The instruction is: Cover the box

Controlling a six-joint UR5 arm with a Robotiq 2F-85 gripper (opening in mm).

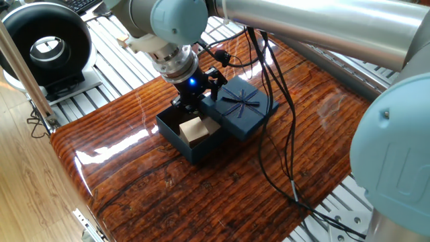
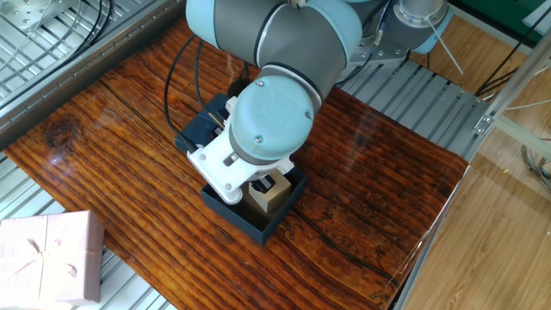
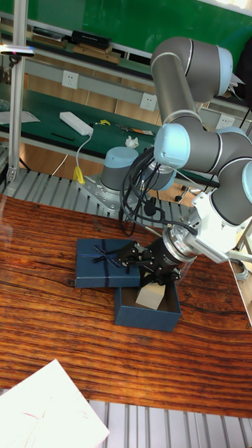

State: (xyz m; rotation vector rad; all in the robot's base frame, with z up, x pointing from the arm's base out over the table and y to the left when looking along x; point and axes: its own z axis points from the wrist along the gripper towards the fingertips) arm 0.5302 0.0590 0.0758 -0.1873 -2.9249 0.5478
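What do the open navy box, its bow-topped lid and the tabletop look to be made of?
The box and the lid: likely matte cardboard, with thin flat walls and no shine. The tabletop: wood grain under a glossy coat, showing bright reflections; solid wood or veneer is unclear.

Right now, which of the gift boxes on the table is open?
The navy box right under the tool: no lid, a tan block inside. The bow-topped lid sits beside it, and the pink box is closed.
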